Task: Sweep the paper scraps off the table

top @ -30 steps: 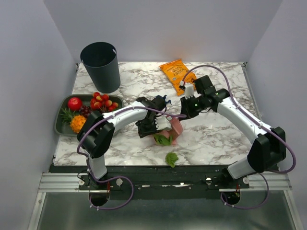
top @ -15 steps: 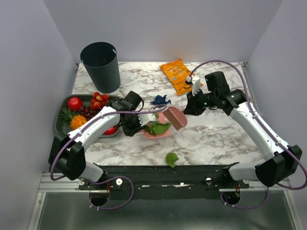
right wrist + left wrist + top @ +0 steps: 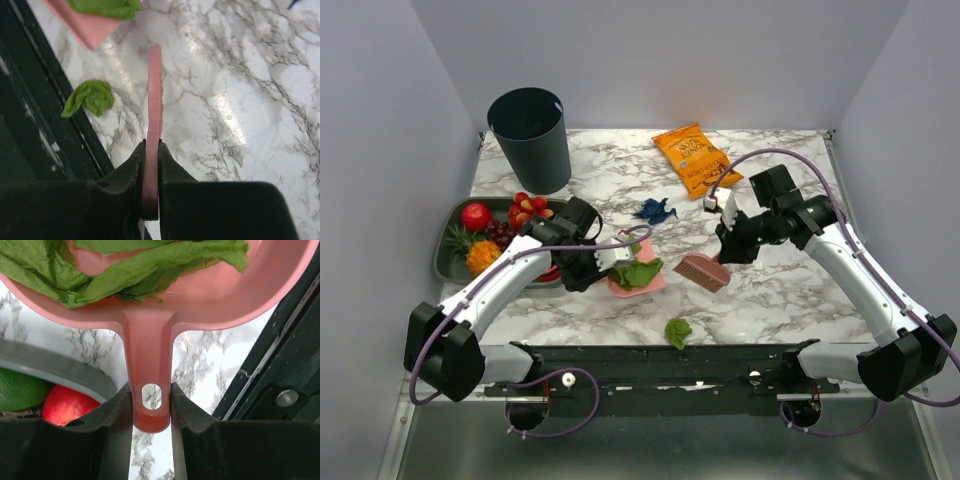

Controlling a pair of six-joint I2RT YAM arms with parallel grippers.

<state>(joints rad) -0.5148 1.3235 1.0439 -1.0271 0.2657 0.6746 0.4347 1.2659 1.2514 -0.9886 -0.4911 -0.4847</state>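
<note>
My left gripper (image 3: 592,266) (image 3: 151,405) is shut on the handle of a pink dustpan (image 3: 650,282) (image 3: 150,355), which sits low over the table (image 3: 770,290). A green crumpled paper scrap (image 3: 637,271) (image 3: 125,270) lies in the pan. My right gripper (image 3: 728,254) (image 3: 151,150) is shut on the thin handle of a pink brush (image 3: 703,270) (image 3: 154,90), just right of the pan. Another green scrap (image 3: 677,331) (image 3: 90,97) lies near the table's front edge. A blue scrap (image 3: 655,210) lies behind the pan.
A dark bin (image 3: 532,138) stands at the back left. A dark grey tray (image 3: 448,262) (image 3: 55,372) of toy fruits sits just left of the dustpan. An orange snack bag (image 3: 695,158) lies at the back. The black front edge (image 3: 30,125) is close to the near scrap.
The left arm has drawn the dustpan, with the green paper in it, leftward toward the tray. The right arm has carried the brush off the pan's mouth, down and to the right.
</note>
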